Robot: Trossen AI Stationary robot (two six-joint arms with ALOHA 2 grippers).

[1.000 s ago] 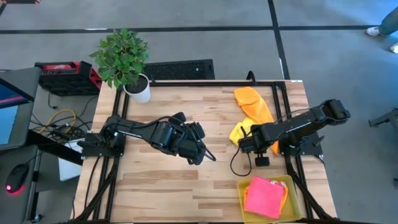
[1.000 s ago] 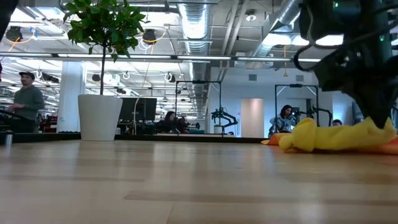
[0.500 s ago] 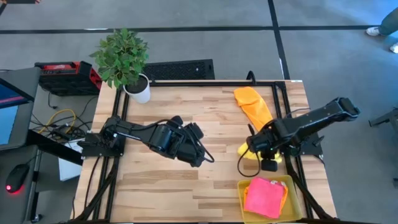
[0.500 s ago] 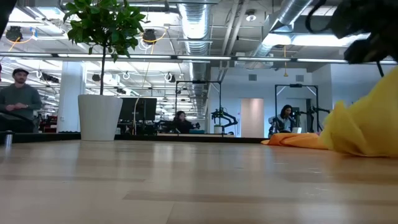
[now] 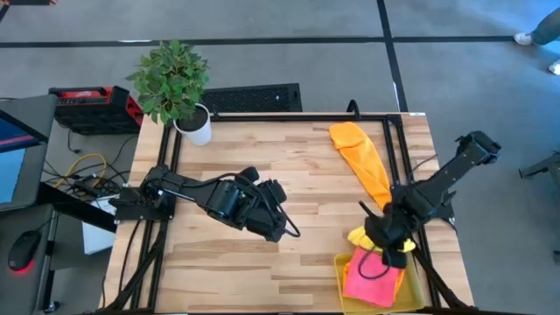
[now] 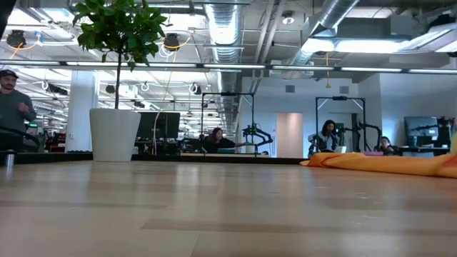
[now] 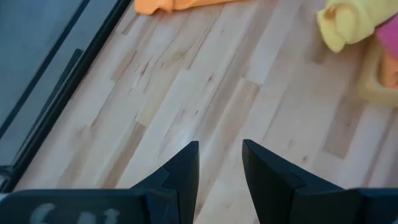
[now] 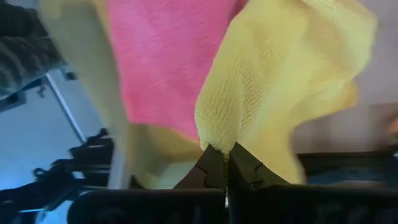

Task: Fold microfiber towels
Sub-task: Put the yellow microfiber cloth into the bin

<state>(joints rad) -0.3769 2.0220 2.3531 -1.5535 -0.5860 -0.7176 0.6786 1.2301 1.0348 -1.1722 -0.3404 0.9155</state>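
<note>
A bright yellow towel hangs bunched from my right gripper, which is shut on it over the far rim of the translucent yellow tray at the near right. A hot pink towel lies folded in that tray. An orange towel lies stretched out on the table's far right; in the low view this orange towel lies flat on the wood. My left gripper hovers open over bare wood at mid-table, with nothing between its fingers. My right gripper pinches a bunched fold of the yellow towel between its two fingertips, coming from above and slanting down. The towel is lifted off the wood and spreads slack past the fingers, above the pink towel. Whether it touches the pink towel, I cannot tell.
A potted plant stands at the far left corner. Black frame rails run along the table's left and right sides. Bare wood lies between the two arms and along the near left.
My right gripper has stayed shut on the yellow towel and swung toward the near edge, rising and rolling. The towel has been lifted clear of the table beside the orange towel's near end and now hangs over the tray. The orange towel has stayed put.
</note>
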